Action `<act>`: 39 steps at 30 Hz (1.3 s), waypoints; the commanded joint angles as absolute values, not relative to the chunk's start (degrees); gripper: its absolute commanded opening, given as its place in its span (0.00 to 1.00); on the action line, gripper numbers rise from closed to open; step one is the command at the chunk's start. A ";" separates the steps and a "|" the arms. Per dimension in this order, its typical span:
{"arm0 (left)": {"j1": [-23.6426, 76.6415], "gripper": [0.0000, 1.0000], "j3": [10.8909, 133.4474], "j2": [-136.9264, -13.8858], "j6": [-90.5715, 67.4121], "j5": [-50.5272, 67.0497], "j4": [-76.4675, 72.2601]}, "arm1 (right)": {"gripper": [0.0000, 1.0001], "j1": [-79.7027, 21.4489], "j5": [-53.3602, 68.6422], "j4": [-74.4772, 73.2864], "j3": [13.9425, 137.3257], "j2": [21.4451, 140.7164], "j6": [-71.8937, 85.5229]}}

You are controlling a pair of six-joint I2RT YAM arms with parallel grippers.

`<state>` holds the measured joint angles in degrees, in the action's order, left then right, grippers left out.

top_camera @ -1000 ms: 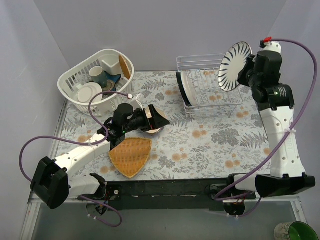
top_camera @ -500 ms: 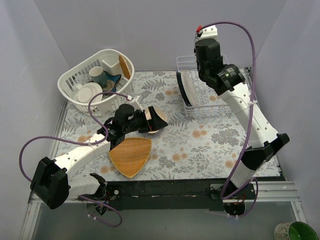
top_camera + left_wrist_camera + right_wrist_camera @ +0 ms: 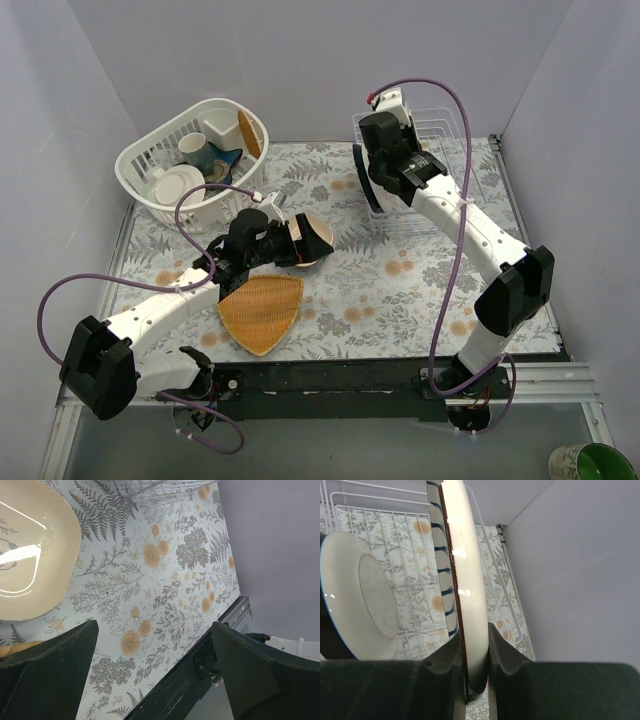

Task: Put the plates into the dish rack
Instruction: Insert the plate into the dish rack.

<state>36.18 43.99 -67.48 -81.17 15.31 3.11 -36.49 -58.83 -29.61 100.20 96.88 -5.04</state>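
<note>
My right gripper (image 3: 474, 642) is shut on the rim of a round white plate with dark radial stripes (image 3: 465, 555), held edge-on over the white wire dish rack (image 3: 380, 500). In the top view the right gripper (image 3: 392, 178) is over the rack's (image 3: 400, 222) left end and hides that plate. A white plate with a blue rim (image 3: 357, 595) stands in the rack beside it. My left gripper (image 3: 155, 680) is open and empty, well above the table. A cream rounded-square dish (image 3: 30, 550) lies just beyond it, also seen in the top view (image 3: 315, 240).
An orange woven triangular tray (image 3: 262, 310) lies on the floral cloth near the left arm. A white slotted oval basket (image 3: 135, 155) with cups and a plain plate stands at the back left. Grey walls close in the back and both sides.
My right arm has swung left from the right side, carrying the striped plate over the rack's left end. The left arm has barely moved.
</note>
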 commanded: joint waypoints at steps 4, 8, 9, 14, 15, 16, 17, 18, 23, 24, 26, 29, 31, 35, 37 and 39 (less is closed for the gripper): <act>36.21 0.97 43.86 -64.43 -80.16 13.71 4.48 | 0.01 -35.77 -62.93 -18.72 98.61 97.47 -2.29; 36.12 0.97 43.24 -63.81 -80.42 13.27 4.57 | 0.01 -35.51 -60.39 -20.03 98.70 98.79 -0.44; 36.12 0.97 43.07 -63.72 -80.51 13.18 4.57 | 0.01 -35.51 -59.95 -20.30 98.79 99.22 1.04; 36.12 0.97 42.63 -63.37 -80.68 12.83 4.57 | 0.01 -35.16 -57.93 -21.88 98.96 100.81 3.42; 36.12 0.97 42.45 -63.20 -80.77 12.83 4.57 | 0.01 -35.07 -57.66 -22.32 98.88 101.25 4.12; 36.12 0.97 42.45 -63.11 -80.68 12.75 4.57 | 0.01 -35.07 -57.48 -22.41 98.62 101.42 4.30; 36.12 0.97 42.28 -62.93 -80.77 12.66 4.66 | 0.01 -35.07 -57.05 -22.50 98.27 101.60 5.00; 36.12 0.97 42.28 -62.76 -80.68 12.57 4.83 | 0.01 -34.98 -56.87 -22.59 98.09 101.86 5.18; 36.12 0.97 41.92 -62.31 -80.68 12.13 5.19 | 0.01 -34.98 -56.43 -22.85 97.03 102.74 6.15; 36.12 0.97 41.84 -62.31 -80.68 12.13 5.19 | 0.01 -34.98 -56.43 -22.85 96.60 102.83 6.24; 36.12 0.97 41.75 -62.40 -80.68 12.04 5.19 | 0.01 -34.89 -56.25 -22.85 96.15 103.09 6.33; 36.12 0.97 41.84 -62.49 -80.77 11.95 5.10 | 0.01 -34.81 -55.99 -22.68 95.19 103.36 6.59; 36.12 0.97 42.01 -62.49 -80.60 11.95 5.36 | 0.01 -34.72 -55.90 -22.50 94.49 103.62 6.77; 36.12 0.97 42.10 -62.40 -80.42 11.78 5.45 | 0.01 -34.54 -55.90 -22.33 93.61 104.15 6.86; 36.12 0.97 41.92 -62.40 -80.42 11.78 5.62 | 0.01 -34.45 -55.90 -22.15 93.25 104.50 6.86; 36.12 0.97 41.84 -62.14 -80.51 11.86 5.71 | 0.01 -34.37 -55.90 -22.06 92.99 104.94 6.86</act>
<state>36.18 42.54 -64.53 -81.17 12.60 4.80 -34.72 -51.77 -28.08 92.33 106.04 6.02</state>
